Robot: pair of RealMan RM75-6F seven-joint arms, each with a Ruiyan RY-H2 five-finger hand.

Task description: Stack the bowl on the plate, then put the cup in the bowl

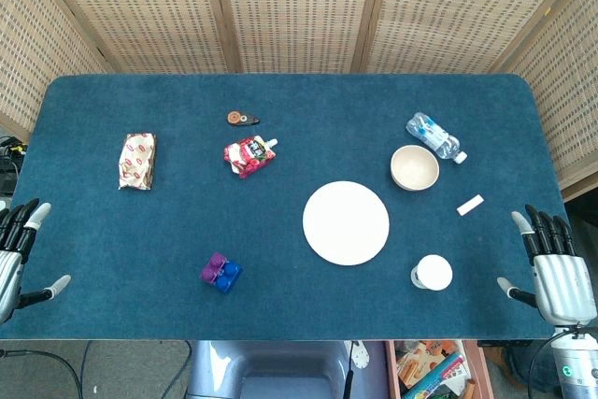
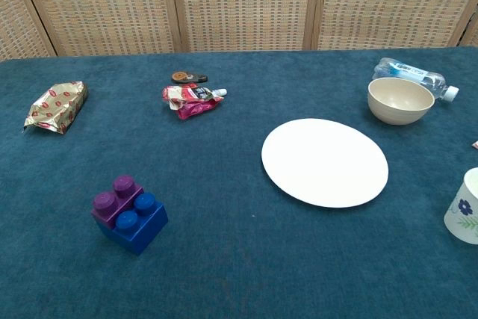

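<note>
A white plate point(image 1: 346, 222) point(image 2: 325, 161) lies flat on the blue table, right of centre. A cream bowl point(image 1: 414, 167) point(image 2: 400, 100) stands upright beyond it to the right, apart from the plate. A white cup point(image 1: 432, 274) point(image 2: 464, 206) with a flower print stands near the front edge, right of the plate. My left hand point(image 1: 17, 249) hovers over the table's front left corner, fingers spread, holding nothing. At the front right corner my right hand point(image 1: 555, 270) also has its fingers apart and holds nothing. Neither hand shows in the chest view.
A clear water bottle point(image 1: 434, 136) point(image 2: 414, 76) lies just behind the bowl. A small white block point(image 1: 470, 205) lies right of the bowl. Further left are a red snack packet point(image 1: 249, 155), a brown tape dispenser point(image 1: 242, 119), a gold wrapper point(image 1: 136, 160) and purple-blue toy bricks point(image 1: 220, 273).
</note>
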